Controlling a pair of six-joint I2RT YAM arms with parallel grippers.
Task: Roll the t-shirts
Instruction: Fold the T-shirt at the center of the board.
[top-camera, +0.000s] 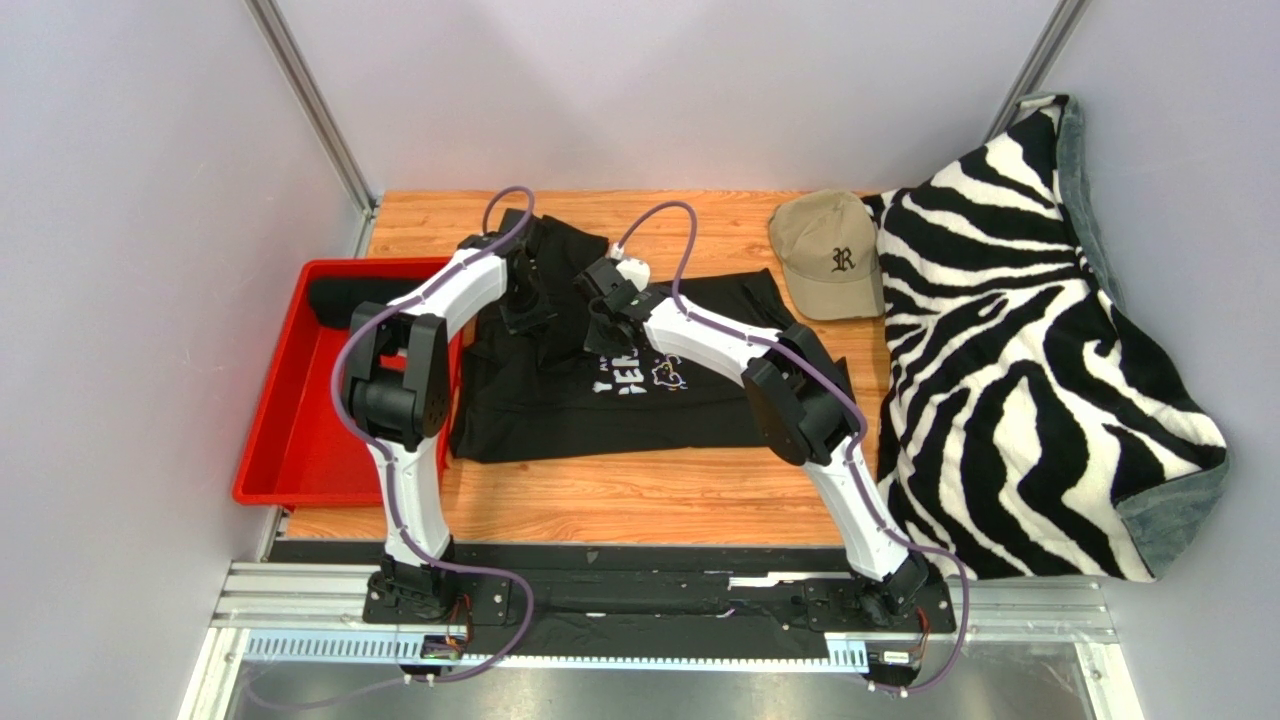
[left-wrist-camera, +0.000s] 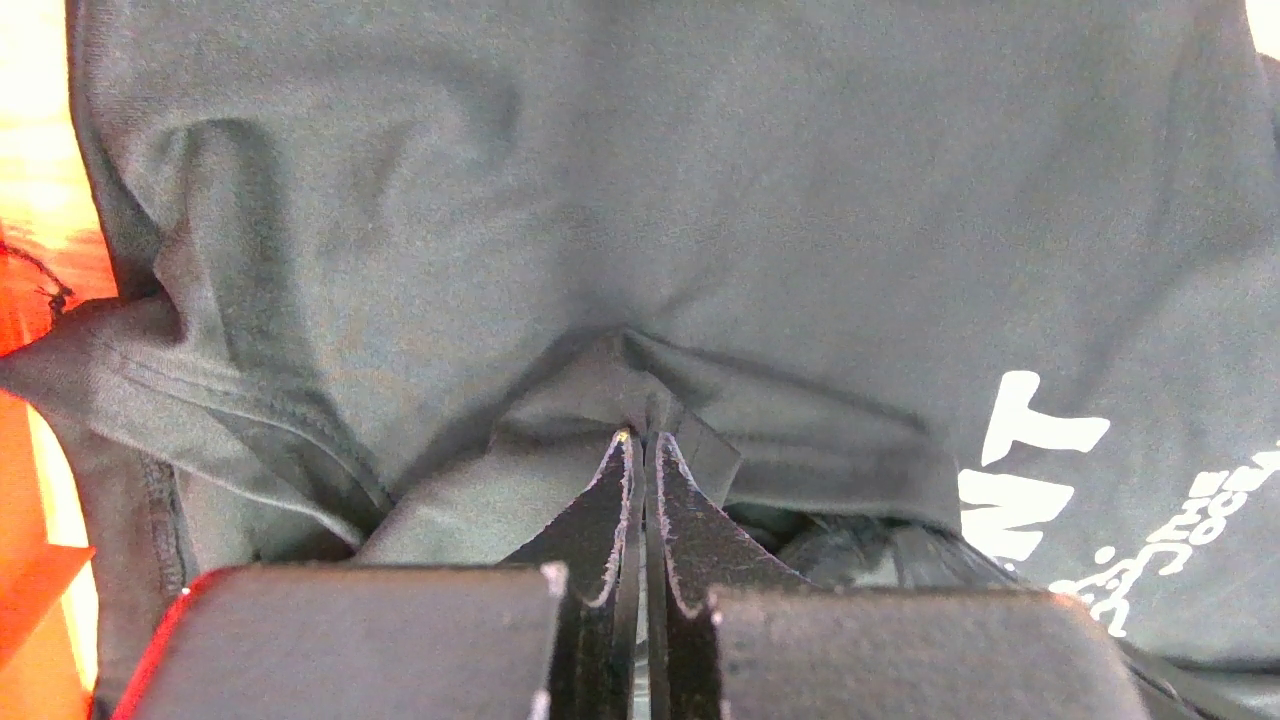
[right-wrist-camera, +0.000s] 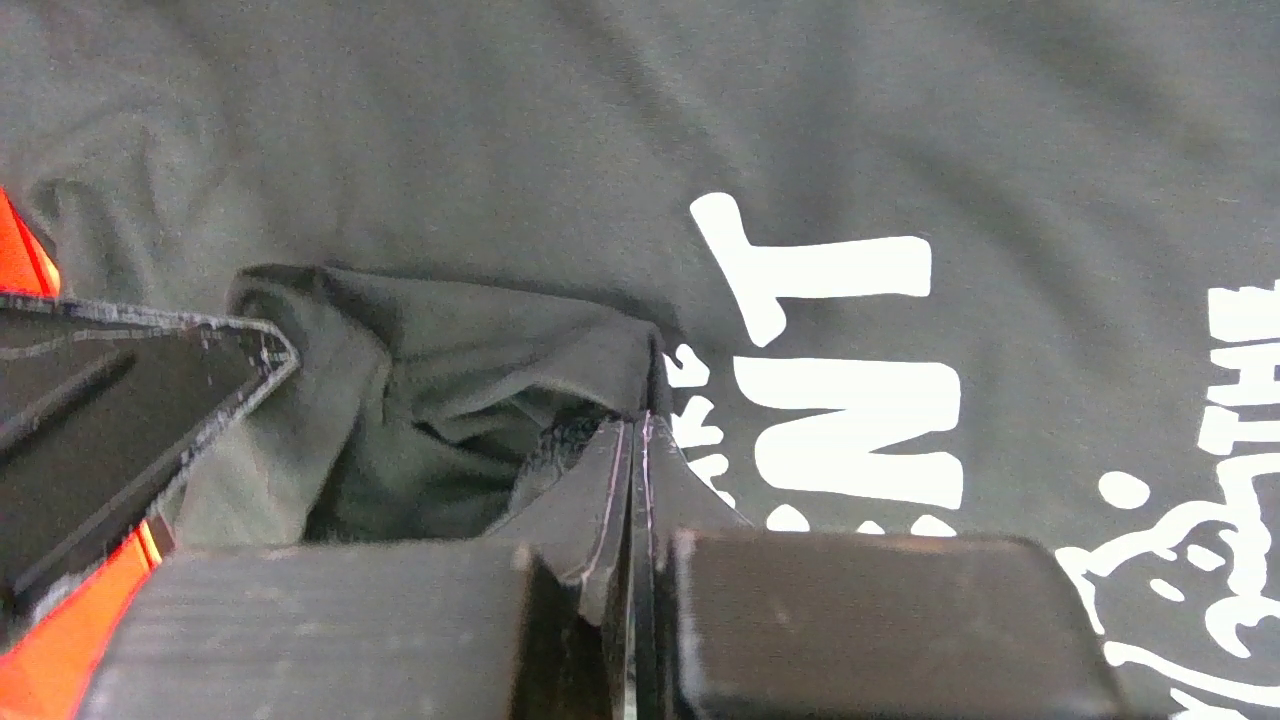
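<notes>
Your left gripper (left-wrist-camera: 643, 438) and right gripper (right-wrist-camera: 631, 425) are both clamped tight, each pinching a fold of the black t-shirt (top-camera: 526, 408)

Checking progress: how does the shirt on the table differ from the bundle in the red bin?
The shirt lies spread out, white print showing; the bundle is rolled up, no print visible. The left gripper and right gripper pinch the shirt; the bundle sits untouched in the red bin. Both are black.
</notes>
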